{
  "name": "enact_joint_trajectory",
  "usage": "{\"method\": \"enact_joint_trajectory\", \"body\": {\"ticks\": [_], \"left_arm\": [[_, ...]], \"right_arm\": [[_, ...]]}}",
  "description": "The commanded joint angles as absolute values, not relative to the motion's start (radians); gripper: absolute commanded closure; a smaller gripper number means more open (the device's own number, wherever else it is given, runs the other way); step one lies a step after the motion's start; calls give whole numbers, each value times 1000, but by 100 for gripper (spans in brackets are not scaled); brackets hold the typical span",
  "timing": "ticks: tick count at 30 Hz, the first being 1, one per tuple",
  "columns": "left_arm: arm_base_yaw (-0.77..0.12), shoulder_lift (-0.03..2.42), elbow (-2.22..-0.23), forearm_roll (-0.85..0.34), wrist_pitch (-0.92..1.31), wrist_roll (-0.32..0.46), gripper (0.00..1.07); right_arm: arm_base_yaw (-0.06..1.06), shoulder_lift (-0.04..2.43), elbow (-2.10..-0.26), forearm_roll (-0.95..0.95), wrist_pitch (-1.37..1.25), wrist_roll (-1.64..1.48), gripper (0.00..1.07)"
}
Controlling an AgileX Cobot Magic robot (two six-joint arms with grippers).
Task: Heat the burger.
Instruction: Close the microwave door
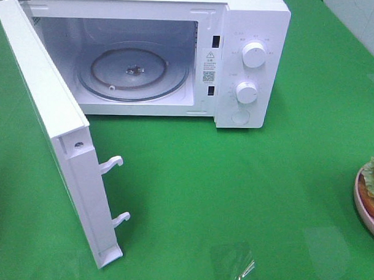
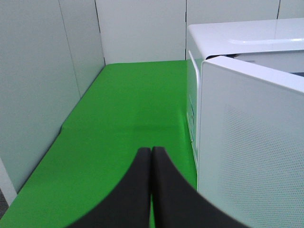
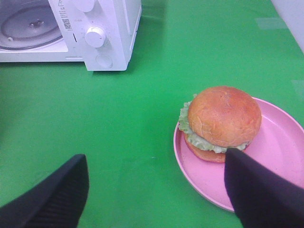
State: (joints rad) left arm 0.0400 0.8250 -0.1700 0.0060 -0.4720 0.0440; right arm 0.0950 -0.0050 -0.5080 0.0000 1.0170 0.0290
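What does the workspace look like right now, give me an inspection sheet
Surface: green tabletop, flat, glare patches near the front.
Job's things: burger on pink plate, right of microwave; microwave door swung wide open, glass turntable bare.
Clutter: nothing seen.
Grippers: left gripper shut, empty, beside the door; right gripper open, empty, above the table near the plate.
Cables: nothing seen.
Surroundings: pale wall panels behind and beside the table.

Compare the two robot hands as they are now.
The left black hand is shut, its fingers pressed together over bare green cloth beside the white microwave. The right black hand is open wide, near the golden-bun burger on its pink plate. Both hold nothing.
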Motion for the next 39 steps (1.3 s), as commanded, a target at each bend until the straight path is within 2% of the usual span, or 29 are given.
{"method": "enact_joint_trajectory", "body": {"ticks": [1, 2, 3, 4, 5, 6, 7, 8, 9, 11, 15, 21, 25, 26, 33, 35, 39], "left_arm": [[44, 878, -167, 61, -552, -13, 107], [44, 926, -176, 120, -582, -72, 107], [44, 926, -176, 120, -582, -72, 107], [44, 966, -188, 211, -601, -119, 107], [44, 966, -188, 211, -601, -119, 107], [44, 1000, -202, 297, -608, -165, 107], [44, 1000, -202, 297, -608, -165, 107], [44, 1035, -216, 377, -624, -223, 107], [44, 1035, -216, 377, -624, -223, 107], [44, 1078, -231, 484, -685, -294, 107], [44, 1157, -234, 570, -778, -356, 107], [43, 1247, -279, 574, -790, -369, 107], [-19, 1302, -316, 575, -786, -356, 107], [-50, 1332, -329, 570, -782, -331, 107], [-80, 1405, -350, 534, -787, -317, 107], [-122, 1454, -389, 534, -786, -313, 107], [-152, 1492, -416, 532, -786, -313, 107]], "right_arm": [[93, -28, -507, -8, 1002, 29, 31], [93, -28, -507, -8, 1002, 29, 31], [93, -28, -507, -8, 1002, 29, 31], [93, -28, -507, -8, 1002, 29, 31], [93, -28, -507, -8, 1002, 29, 31], [93, -28, -507, -8, 1002, 29, 31], [93, -28, -507, -8, 1002, 29, 31], [93, -28, -507, -8, 1002, 29, 31], [93, -28, -507, -8, 1002, 29, 31], [93, -28, -507, -8, 1002, 29, 31], [93, -28, -507, -8, 1002, 29, 31], [93, -28, -507, -8, 1002, 29, 31], [93, -28, -507, -8, 1002, 29, 31], [93, -28, -507, -8, 1002, 29, 31], [93, -28, -507, -8, 1002, 29, 31], [93, -28, -507, -8, 1002, 29, 31], [93, -28, -507, -8, 1002, 29, 31]]}}
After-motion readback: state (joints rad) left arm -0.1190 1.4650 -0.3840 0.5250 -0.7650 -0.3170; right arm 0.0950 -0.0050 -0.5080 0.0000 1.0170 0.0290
